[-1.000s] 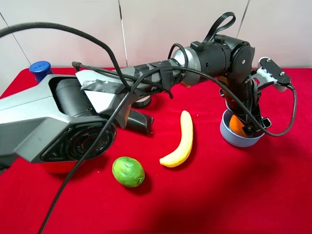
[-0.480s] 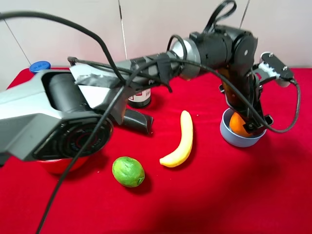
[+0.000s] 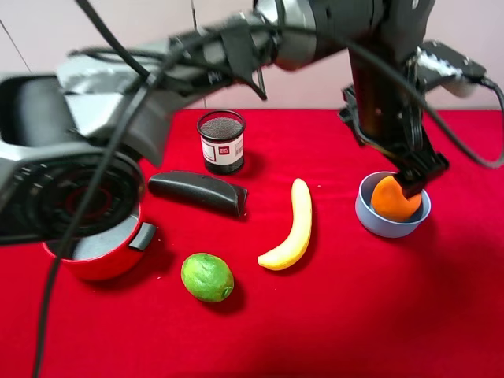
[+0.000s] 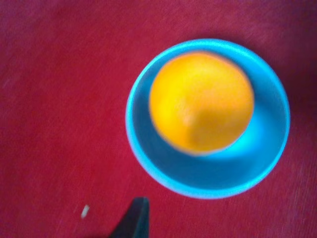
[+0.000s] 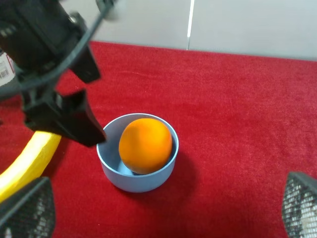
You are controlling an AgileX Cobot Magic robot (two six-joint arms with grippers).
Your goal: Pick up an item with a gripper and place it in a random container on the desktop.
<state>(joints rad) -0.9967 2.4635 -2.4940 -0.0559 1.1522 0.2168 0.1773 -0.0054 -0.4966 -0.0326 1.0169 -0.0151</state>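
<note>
- Sitting inside the small round light blue bowl (image 3: 391, 214) you see the round bright orange fruit (image 3: 395, 198), rising above its rim.
- Your left black claw gripper (image 3: 416, 175) hangs just above it, jaws spread, holding nothing.
- Right gripper (image 5: 163, 210): fingers wide apart, empty.
- Bare red velvety cloth desktop (image 3: 354, 315) surrounds the bowl; yellow banana (image 3: 293, 226) lies nearest.

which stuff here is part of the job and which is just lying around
Part of the job:
round orange fruit
small light blue bowl
left gripper

Lying about:
yellow banana
green lime
red pot
black mesh cup
</note>
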